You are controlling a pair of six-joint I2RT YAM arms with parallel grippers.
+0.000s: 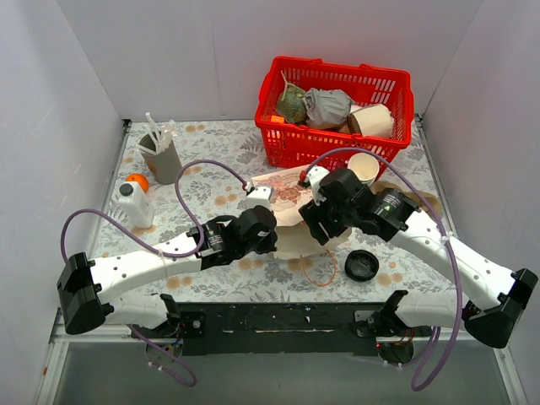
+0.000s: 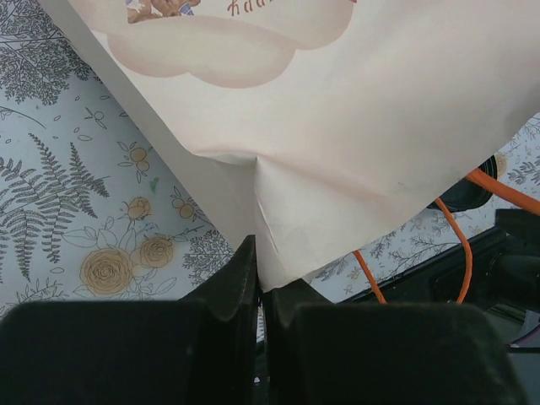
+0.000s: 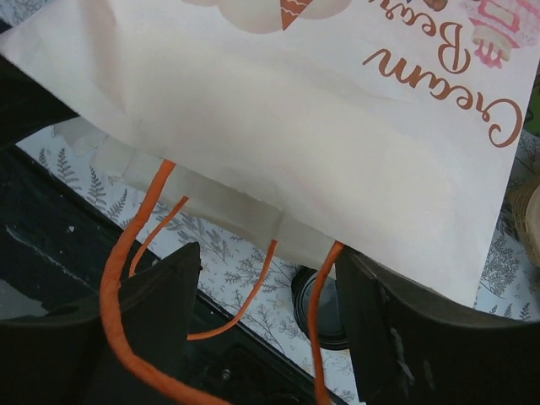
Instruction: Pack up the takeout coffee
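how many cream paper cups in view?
2. One cream cup lies on its side in the red basket; a second cup stands upright in front of the basket. More may be nested or hidden behind the arms.

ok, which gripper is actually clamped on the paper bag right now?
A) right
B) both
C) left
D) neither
C: in its wrist view the left gripper has its fingers closed on the edge of the paper bag, while the right gripper stands open with the orange handles hanging ungripped between its fingers.
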